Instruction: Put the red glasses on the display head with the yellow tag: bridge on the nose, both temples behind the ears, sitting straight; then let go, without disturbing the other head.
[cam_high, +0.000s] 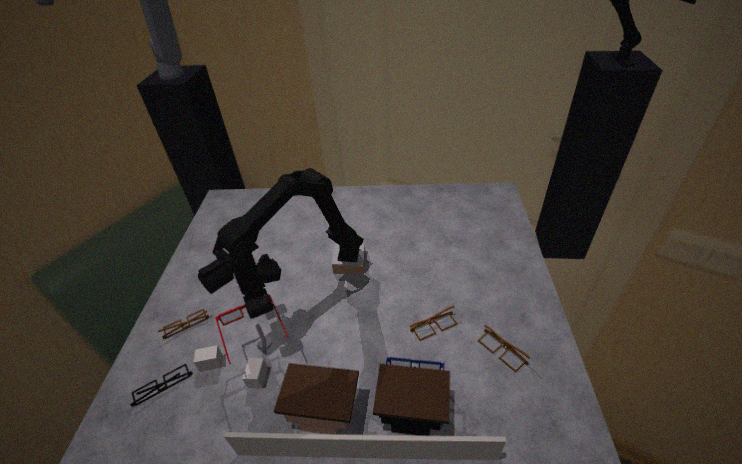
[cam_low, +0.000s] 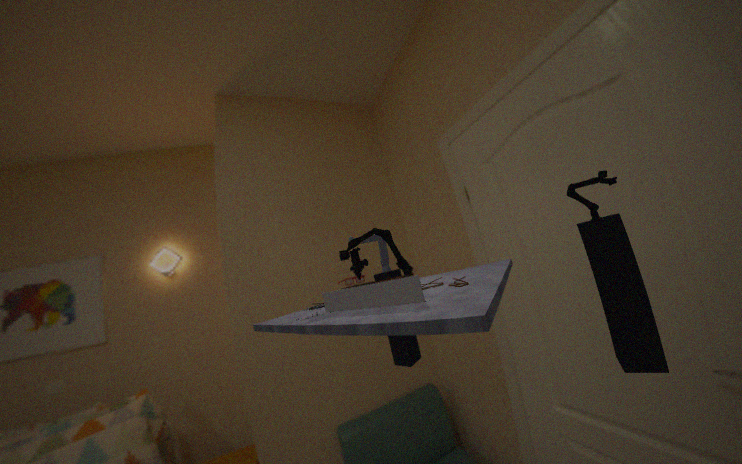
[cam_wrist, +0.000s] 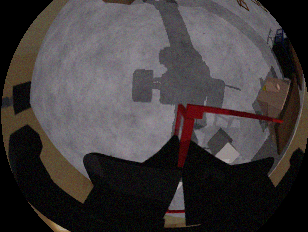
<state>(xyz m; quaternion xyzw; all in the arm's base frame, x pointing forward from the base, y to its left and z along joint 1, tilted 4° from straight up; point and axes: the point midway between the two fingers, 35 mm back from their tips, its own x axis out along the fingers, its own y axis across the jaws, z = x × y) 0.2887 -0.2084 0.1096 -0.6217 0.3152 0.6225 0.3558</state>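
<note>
My gripper is shut on the red glasses, holding them above the table at the left. Their temples are unfolded and reach toward the front of the table. A tan display head with a small yellow mark shows at the right of the wrist view, in front of and to the right of the gripper; in the top view a brown board mostly hides it. The other head, dark, is under a second brown board and has blue glasses at its face.
Two white blocks stand near the held glasses. Black glasses and brown glasses lie at the left. Two more brown pairs lie at the right. A long white wall stands at the front, beyond the heads.
</note>
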